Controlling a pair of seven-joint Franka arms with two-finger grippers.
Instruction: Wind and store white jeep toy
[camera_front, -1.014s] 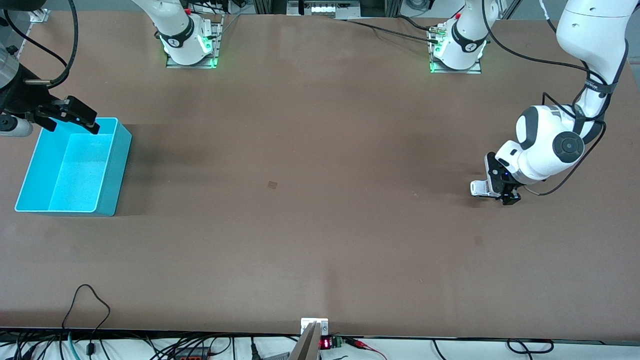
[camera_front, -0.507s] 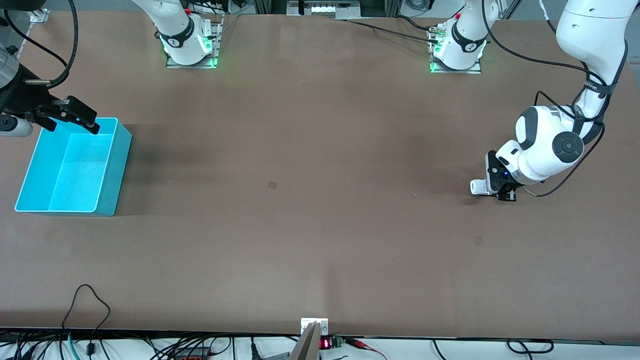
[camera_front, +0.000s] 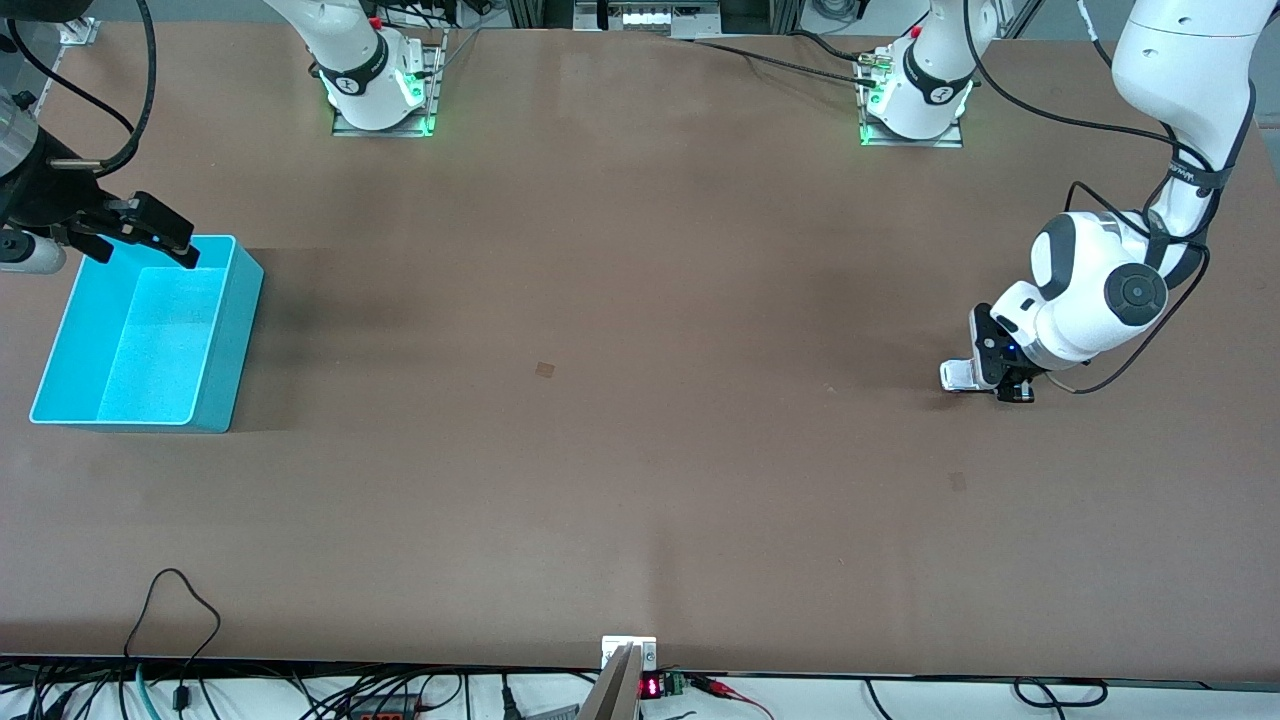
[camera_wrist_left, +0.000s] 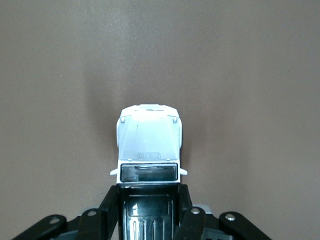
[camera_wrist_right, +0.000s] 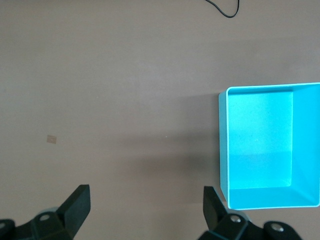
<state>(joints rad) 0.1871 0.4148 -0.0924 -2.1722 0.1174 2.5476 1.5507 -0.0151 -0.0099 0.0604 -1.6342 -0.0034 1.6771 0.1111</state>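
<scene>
The white jeep toy (camera_wrist_left: 148, 141), small and boxy with a smooth moulded bonnet and black ribbed rear roof, was clamped at its rear by the left gripper (camera_front: 1003, 385), low on the matte brown counter (camera_front: 640, 480) toward the left arm's end. The right gripper (camera_front: 140, 238) was held over a glossy rectangular turquoise bin (camera_front: 228, 345), jaws apart.

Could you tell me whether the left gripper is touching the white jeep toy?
Touching: the left wrist view shows the left gripper shut on the white jeep toy.
</scene>
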